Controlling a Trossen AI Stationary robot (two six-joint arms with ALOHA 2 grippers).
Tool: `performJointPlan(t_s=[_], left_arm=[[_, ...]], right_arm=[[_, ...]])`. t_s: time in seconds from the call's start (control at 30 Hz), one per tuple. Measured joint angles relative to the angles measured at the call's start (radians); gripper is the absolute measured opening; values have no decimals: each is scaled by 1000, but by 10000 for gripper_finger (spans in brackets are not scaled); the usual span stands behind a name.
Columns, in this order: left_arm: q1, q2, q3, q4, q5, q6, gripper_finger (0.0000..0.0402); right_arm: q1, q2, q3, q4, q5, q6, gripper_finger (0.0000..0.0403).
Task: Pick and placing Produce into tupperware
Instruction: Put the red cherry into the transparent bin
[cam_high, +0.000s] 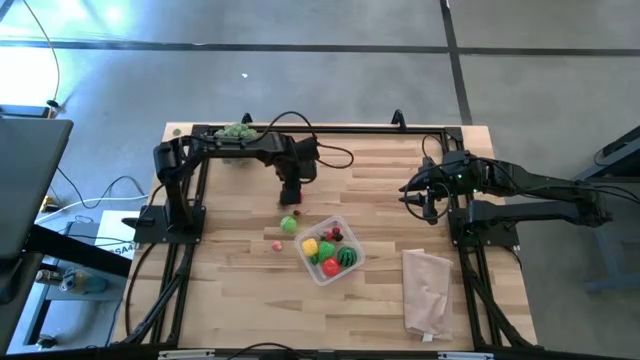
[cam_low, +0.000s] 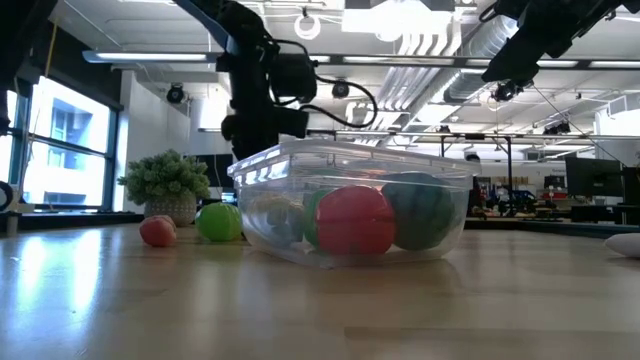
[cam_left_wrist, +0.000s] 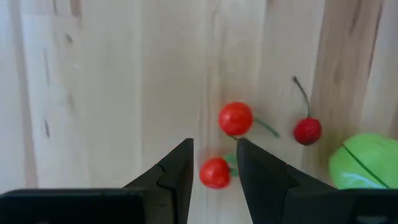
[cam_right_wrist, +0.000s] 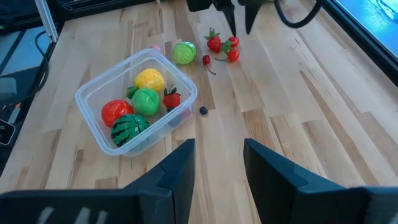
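Left pincer (cam_left_wrist: 214, 171) hangs part-open, grasping nothing, over the cherries (cam_left_wrist: 235, 118) on the table (cam_high: 230, 290), just left of the tupperware (cam_high: 330, 250). Those could easily roll away if a finger clips them. Right pincer (cam_right_wrist: 217, 165) waits empty at the right.

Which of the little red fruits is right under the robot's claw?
The small red cherry sitting between the left end effector's open fingers. Its twin lies just beyond, and the stemmed red one farther aside.
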Motion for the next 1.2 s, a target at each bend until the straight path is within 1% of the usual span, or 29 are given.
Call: performJointPlan(t_s=[0.17, 0.3, 0.4, 0.5, 0.67, 0.87, 1.0, 1.2], left_arm=[[-3, 0, -2, 13, 8, 48, 111], [-17, 14, -2, 16, 41, 79, 111], [-31, 26, -2, 14, 30, 93, 118], [-37, 36, -4, 6, 2, 104, 134], [-48, 35, -2, 26, -21, 106, 173], [-48, 44, -2, 41, -20, 150, 206], [-48, 52, -1, 46, -8, 154, 210], [-48, 69, -1, 37, -8, 158, 200]], right_arm=[[0, 0, 0, 0, 0, 0, 129], [0, 0, 0, 0, 0, 0, 129], [0, 0, 0, -1, 0, 0, 129], [0, 0, 0, 0, 0, 0, 129], [0, 0, 0, -4, 0, 0, 129], [0, 0, 0, -4, 0, 0, 129], [0, 0, 0, -4, 0, 0, 129], [0, 0, 0, -4, 0, 0, 129]])
